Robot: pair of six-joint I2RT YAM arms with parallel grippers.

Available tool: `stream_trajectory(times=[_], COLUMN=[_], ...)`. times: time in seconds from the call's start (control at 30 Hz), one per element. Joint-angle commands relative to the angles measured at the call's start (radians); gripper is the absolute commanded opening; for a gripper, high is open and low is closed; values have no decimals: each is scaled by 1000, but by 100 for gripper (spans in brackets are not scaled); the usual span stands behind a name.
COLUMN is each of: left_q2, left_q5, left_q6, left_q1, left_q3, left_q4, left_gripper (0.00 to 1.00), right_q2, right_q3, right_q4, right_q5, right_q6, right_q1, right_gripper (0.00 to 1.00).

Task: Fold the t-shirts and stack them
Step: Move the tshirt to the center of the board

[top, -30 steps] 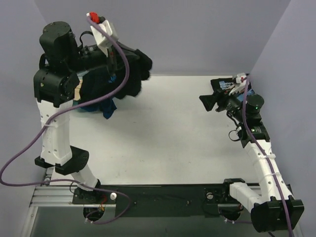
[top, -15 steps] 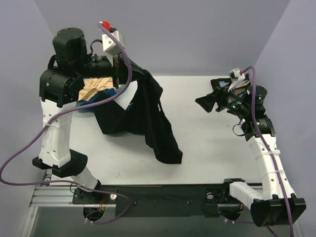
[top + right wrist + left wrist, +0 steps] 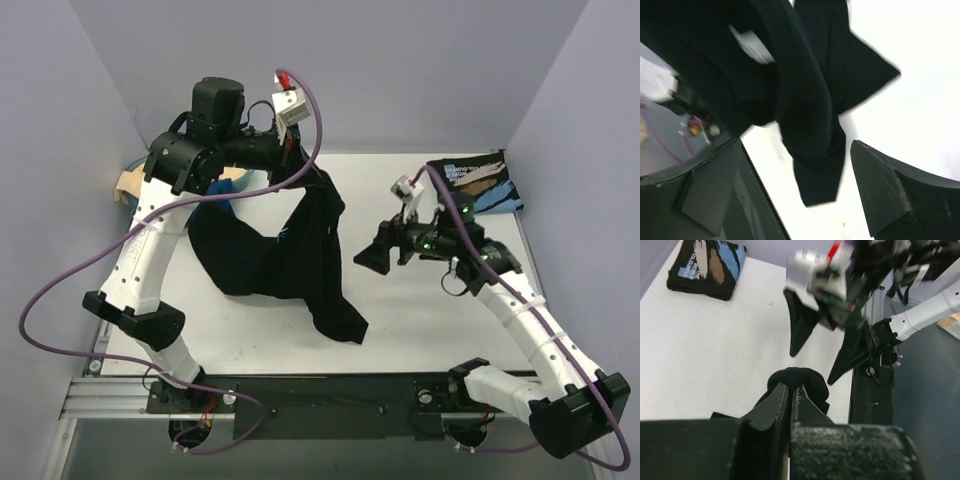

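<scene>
My left gripper is shut on a bunched part of the plain black t-shirt and holds it up. The shirt hangs down and its lower part trails on the table. In the left wrist view the jaws pinch a black cloth bulge. My right gripper is open and empty, just right of the hanging shirt. In the right wrist view the gripper frames the shirt's lower corner. A folded black printed t-shirt lies at the back right and also shows in the left wrist view.
Beige cloth and blue cloth lie at the back left behind the left arm. Purple walls close in the left, back and right. The black rail runs along the near edge.
The left arm has swung right towards the table's middle, and the black shirt has unfurled and now hangs down to the table. The right arm has moved left from the printed shirt to the hanging shirt.
</scene>
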Motion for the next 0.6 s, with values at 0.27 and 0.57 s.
stream_trajectory(times=[0.27, 0.57], left_q2=[24, 25], left_q5=[1, 41], left_q6=[-11, -61], left_q1=[8, 3], left_q3=[150, 150], left_q4=[72, 96], left_gripper=[0, 0], right_q2=[75, 151], right_q3=[-424, -263], right_q4=[518, 529], right_q5=[626, 518], right_q6=[24, 87], right_q1=[452, 345], right_gripper=[92, 62])
